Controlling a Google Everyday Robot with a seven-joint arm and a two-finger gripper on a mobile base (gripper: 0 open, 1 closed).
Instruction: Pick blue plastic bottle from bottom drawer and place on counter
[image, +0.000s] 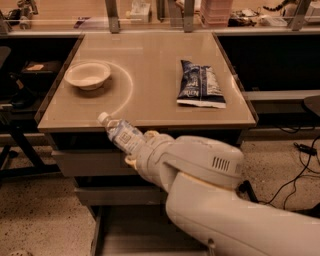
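My gripper (139, 148) is shut on the blue plastic bottle (121, 133), a small clear bottle with a white cap and a pale label. It holds the bottle tilted, cap up and to the left, in front of the counter's front edge, with the cap about level with that edge. The counter (150, 60) is a glossy beige top over grey drawers. The bottom drawer (125, 237) is pulled out below, a shallow grey tray partly hidden by my arm.
A white bowl (87, 75) sits at the counter's left. A dark blue snack bag (200, 84) lies at its right. Two wider grey drawer fronts (90, 162) are below the counter. Cables lie on the floor at right (300, 165).
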